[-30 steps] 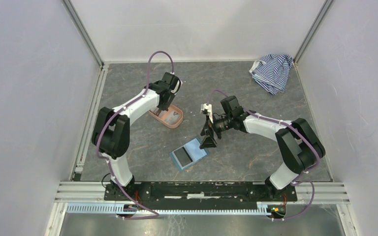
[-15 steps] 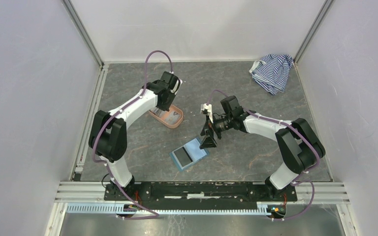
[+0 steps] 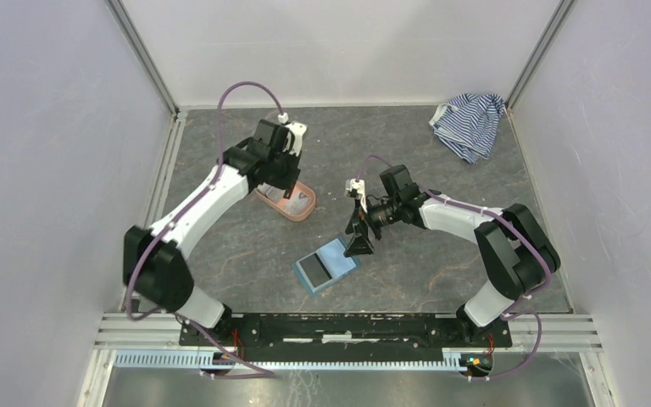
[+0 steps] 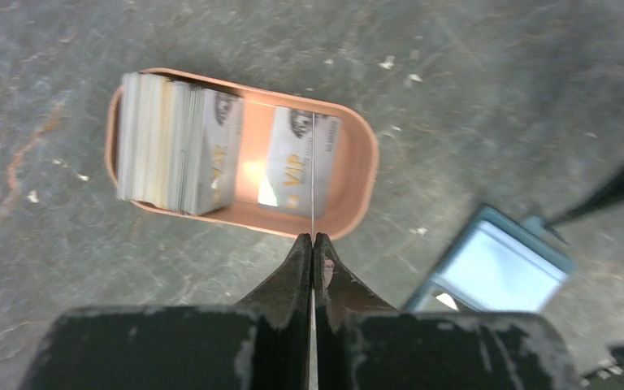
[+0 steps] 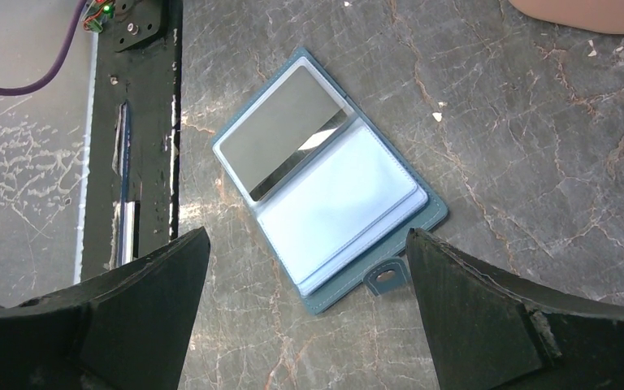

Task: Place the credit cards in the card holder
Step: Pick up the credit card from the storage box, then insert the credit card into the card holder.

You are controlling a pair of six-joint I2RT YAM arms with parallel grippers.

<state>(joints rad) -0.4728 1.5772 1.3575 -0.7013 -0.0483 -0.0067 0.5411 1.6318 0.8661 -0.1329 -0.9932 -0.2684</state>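
Observation:
A salmon-pink oval tray (image 4: 357,187) holds a stack of credit cards (image 4: 175,142) and one whitish "VIP" card (image 4: 288,171) lying flat beside it. My left gripper (image 4: 313,240) hangs above the tray (image 3: 301,212), shut on a single thin credit card (image 4: 313,162) seen edge-on as a pale line rising from the closed jaws. The card holder (image 5: 333,187), a teal wallet, lies open on the table (image 3: 326,264) with its light blue inside up and its snap tab toward my right gripper. My right gripper (image 5: 307,236) hovers over it, wide open and holding nothing.
A blue-and-white striped cloth (image 3: 468,123) lies crumpled in the far right corner. Pale walls with metal posts enclose the grey marbled table on three sides. A metal rail (image 3: 347,326) carrying both arm bases runs along the near edge.
My left gripper has lifted a card from the tray. The left arm has swung its elbow out to the left and drawn the wrist up. The right arm has not moved.

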